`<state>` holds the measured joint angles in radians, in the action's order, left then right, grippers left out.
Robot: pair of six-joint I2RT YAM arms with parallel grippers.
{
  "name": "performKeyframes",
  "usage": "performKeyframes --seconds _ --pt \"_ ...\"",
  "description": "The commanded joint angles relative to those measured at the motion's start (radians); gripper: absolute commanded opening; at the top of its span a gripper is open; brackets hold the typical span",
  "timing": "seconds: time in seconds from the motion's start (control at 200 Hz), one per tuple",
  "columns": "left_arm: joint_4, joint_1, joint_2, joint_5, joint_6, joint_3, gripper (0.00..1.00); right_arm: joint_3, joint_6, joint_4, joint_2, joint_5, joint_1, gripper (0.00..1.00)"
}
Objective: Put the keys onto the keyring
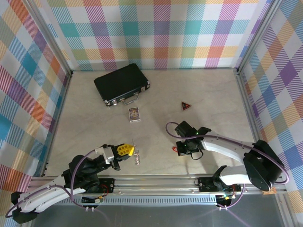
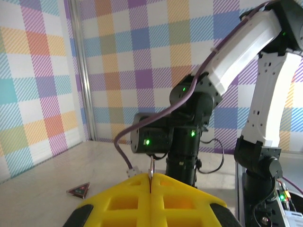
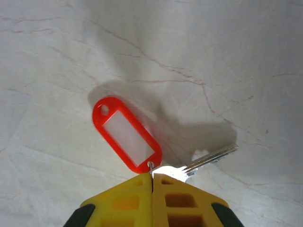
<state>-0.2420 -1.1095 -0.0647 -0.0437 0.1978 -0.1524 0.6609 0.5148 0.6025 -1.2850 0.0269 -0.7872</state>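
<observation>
The keys [image 3: 208,159] are held just above the pale table: a silvery key joined by a small ring to a bright red tag [image 3: 126,134]. My right gripper [image 3: 152,178] points down at them, its yellow jaws shut on the key's head where the little ring joins it. In the top view the red tag [image 1: 178,150] peeks out beside the right gripper [image 1: 182,149]. The keyring [image 1: 137,155], a thin silvery loop, hangs at the tip of my left gripper [image 1: 131,151] near the table's front edge. That loop [image 2: 151,166] stands edge-on, pinched between the shut yellow jaws of the left gripper [image 2: 151,178].
A black case [image 1: 122,84] with a metal handle lies at the back left, and a small card [image 1: 134,114] in front of it. A dark red triangular piece [image 1: 186,106] sits right of centre. Checked walls enclose the table on three sides.
</observation>
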Motion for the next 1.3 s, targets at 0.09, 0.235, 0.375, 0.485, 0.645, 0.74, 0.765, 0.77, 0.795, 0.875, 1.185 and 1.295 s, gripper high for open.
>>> performKeyframes --seconds 0.09,0.235,0.375,0.485,0.645,0.74,0.765,0.77,0.795,0.875,1.185,1.295 --pt "-0.008 -0.004 -0.123 -0.024 0.008 -0.083 0.00 0.032 -0.099 -0.010 0.102 0.015 -0.034 0.00" --pt "0.039 -0.004 -0.195 -0.032 0.008 -0.151 0.00 0.072 -0.172 -0.005 0.174 -0.001 -0.037 0.00" --pt "0.059 -0.004 -0.206 -0.025 -0.017 -0.189 0.00 0.112 -0.244 0.007 0.236 -0.015 -0.037 0.00" --pt "0.077 -0.004 -0.196 -0.015 -0.035 -0.209 0.00 0.132 -0.283 0.013 0.276 -0.028 -0.037 0.00" --pt "0.139 -0.004 -0.185 0.002 -0.047 -0.242 0.00 0.152 -0.318 0.004 0.326 -0.048 -0.040 0.00" --pt "0.192 -0.004 -0.197 0.010 -0.043 -0.275 0.00 0.164 -0.341 -0.004 0.341 -0.063 -0.044 0.00" --pt "0.202 -0.004 -0.202 0.011 -0.043 -0.282 0.00 0.167 -0.347 -0.004 0.343 -0.068 -0.045 0.00" --pt "0.204 -0.004 -0.203 0.010 -0.043 -0.283 0.00 0.168 -0.349 -0.004 0.344 -0.069 -0.046 0.00" --pt "0.208 -0.004 -0.206 0.009 -0.043 -0.290 0.00 0.173 -0.355 -0.004 0.345 -0.076 -0.049 0.00" --pt "0.214 -0.004 -0.214 0.000 -0.041 -0.302 0.00 0.185 -0.382 -0.010 0.350 -0.085 -0.069 0.00" --pt "0.214 -0.004 -0.240 -0.052 -0.043 -0.326 0.00 0.196 -0.488 -0.099 0.395 -0.200 -0.133 0.00" --pt "0.219 -0.004 -0.257 -0.092 -0.044 -0.348 0.00 0.188 -0.509 -0.156 0.426 -0.257 -0.144 0.00"
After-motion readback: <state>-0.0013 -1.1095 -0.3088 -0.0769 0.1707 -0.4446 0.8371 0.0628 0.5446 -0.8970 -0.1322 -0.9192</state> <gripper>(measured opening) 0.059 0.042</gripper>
